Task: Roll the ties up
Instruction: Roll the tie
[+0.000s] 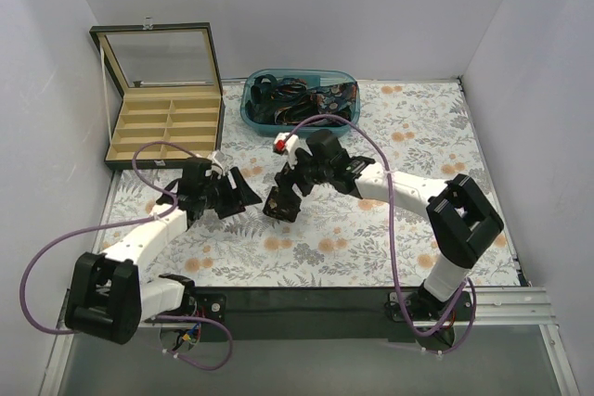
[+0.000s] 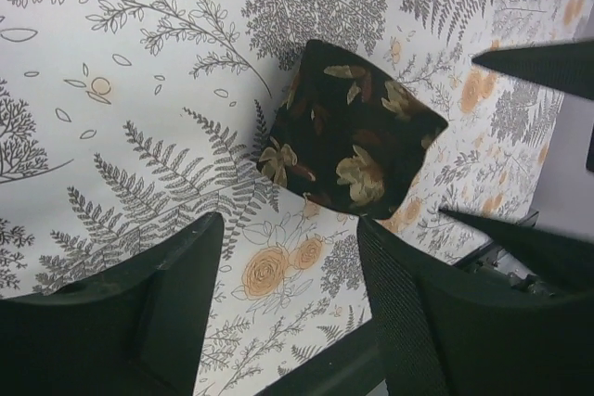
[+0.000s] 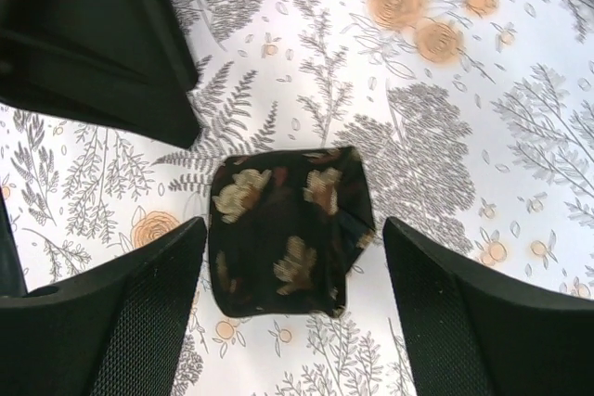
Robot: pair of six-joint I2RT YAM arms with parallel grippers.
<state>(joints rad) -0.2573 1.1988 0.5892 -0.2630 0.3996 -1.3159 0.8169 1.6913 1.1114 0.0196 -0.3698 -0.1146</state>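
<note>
Lowest in left wrist view, left gripper (image 2: 290, 229) spread wide, empty; rolled tie (image 2: 351, 136) at centre on floral cloth (image 2: 139, 90). Right wrist view: right gripper (image 3: 295, 229) parted, one finger each side of rolled tie. Top view: more ties (image 1: 288, 99) in blue bin (image 1: 247, 104), upper middle.
</note>
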